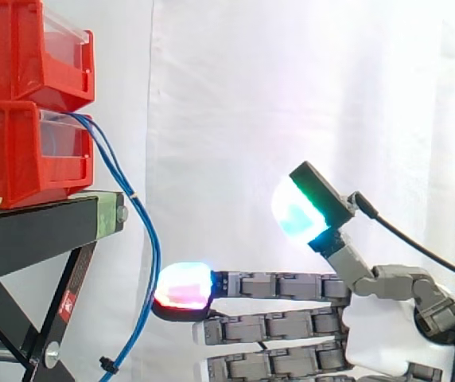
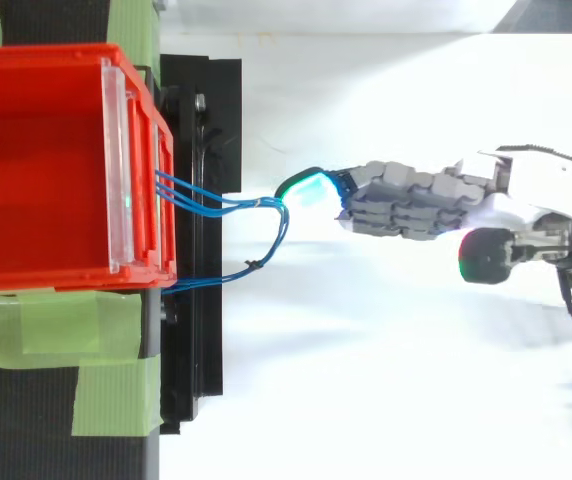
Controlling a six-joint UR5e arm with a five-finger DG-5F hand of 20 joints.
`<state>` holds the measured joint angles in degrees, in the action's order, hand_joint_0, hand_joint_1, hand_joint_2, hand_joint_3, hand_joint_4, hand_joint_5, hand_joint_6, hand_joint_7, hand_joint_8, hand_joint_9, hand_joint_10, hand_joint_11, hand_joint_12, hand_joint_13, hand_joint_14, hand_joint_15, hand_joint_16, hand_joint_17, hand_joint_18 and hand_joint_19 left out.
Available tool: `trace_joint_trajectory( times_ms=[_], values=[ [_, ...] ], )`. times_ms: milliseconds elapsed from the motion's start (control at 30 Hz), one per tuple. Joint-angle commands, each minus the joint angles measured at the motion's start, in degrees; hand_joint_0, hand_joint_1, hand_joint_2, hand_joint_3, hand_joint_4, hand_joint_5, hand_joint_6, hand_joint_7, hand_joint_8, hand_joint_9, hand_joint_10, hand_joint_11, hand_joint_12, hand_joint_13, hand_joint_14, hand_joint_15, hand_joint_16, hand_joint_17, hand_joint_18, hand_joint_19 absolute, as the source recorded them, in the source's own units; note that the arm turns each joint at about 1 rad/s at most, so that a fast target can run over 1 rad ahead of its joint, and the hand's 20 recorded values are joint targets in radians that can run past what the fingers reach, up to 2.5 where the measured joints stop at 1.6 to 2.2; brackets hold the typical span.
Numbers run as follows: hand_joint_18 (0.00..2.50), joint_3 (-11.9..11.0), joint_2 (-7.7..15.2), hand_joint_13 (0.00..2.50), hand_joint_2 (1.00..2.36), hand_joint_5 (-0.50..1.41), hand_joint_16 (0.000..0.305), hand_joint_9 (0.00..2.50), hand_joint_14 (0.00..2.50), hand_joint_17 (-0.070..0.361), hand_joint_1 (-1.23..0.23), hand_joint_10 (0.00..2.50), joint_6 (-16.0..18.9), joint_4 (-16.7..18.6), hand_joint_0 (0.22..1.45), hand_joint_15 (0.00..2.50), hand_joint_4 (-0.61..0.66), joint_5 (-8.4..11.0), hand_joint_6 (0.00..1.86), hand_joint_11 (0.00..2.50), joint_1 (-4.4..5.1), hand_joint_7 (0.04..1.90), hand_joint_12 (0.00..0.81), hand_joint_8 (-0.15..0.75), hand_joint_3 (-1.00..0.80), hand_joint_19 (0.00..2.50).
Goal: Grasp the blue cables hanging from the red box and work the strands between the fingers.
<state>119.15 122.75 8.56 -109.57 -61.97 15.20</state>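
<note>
Side view: hand (image 1: 379, 326) open, fingers (image 1: 275, 285) straight, holding nothing, one tip touching blue cables (image 1: 146, 227). You push deeper, then curl fingers slowly.

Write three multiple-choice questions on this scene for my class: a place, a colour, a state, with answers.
1. The blue cables hang from: A the lower red bin; B a wall hook; C a drawer.
2. The raised thumb pad glows: A yellow; B cyan-green; C purple.
3. The fingers of the robot hand are: A fisted; B straight, one tip at the cables; C round a bottle.
Answers: 1 A, the strands leave its front; 2 B, the side view shows it; 3 B, they stretch level.
</note>
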Motion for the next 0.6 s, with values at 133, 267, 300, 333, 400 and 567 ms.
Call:
trace_joint_trajectory(
  times_ms=[133, 267, 300, 333, 400, 567],
  values=[
    [0.00, -0.94, 0.47, 0.00, 1.00, -0.46, 0.081, 0.00, 0.00, 0.183, -0.47, 0.00, -0.21, 0.41, 0.65, 0.13, 0.11, -0.17, 0.01, 0.00, -1.05, 0.69, 0.398, 0.262, -1.00, 0.00],
    [0.00, -0.94, 0.47, 0.00, 1.00, -0.46, 0.081, 0.00, 0.00, 0.183, -0.48, 0.00, 0.05, 0.59, 0.66, 0.14, 0.11, -0.17, 0.01, 0.00, -1.31, 0.69, 0.396, 0.264, -1.00, 0.01],
    [0.00, -1.02, 0.38, 0.00, 1.00, -0.46, 0.081, 0.00, 0.00, 0.182, -0.48, 0.00, 0.05, 0.67, 0.66, 0.14, 0.11, -0.17, 0.01, 0.00, -1.31, 0.70, 0.397, 0.263, -1.00, 0.01],
    [0.00, -1.55, 0.47, 0.00, 1.00, -0.46, 0.081, 0.00, 0.00, 0.183, -0.48, 0.00, 0.14, 0.32, 0.66, 0.14, 0.11, -0.17, 0.01, 0.00, -1.49, 0.70, 0.397, 0.264, -1.00, 0.01],
    [0.00, -2.08, 0.47, 0.00, 1.00, -0.46, 0.081, 0.00, 0.00, 0.182, -0.48, 0.00, 0.14, 0.23, 0.66, 0.14, 0.11, -0.17, 0.01, 0.00, -1.75, 0.70, 0.396, 0.266, -1.00, 0.01],
    [0.00, -3.31, 0.47, 0.00, 1.00, -0.45, 0.081, 0.00, 0.00, 0.182, -0.48, 0.00, -0.04, -0.21, 0.66, 0.14, 0.11, -0.34, 0.01, 0.00, -2.54, 0.70, 0.397, 0.268, -1.00, 0.01]
  ],
)
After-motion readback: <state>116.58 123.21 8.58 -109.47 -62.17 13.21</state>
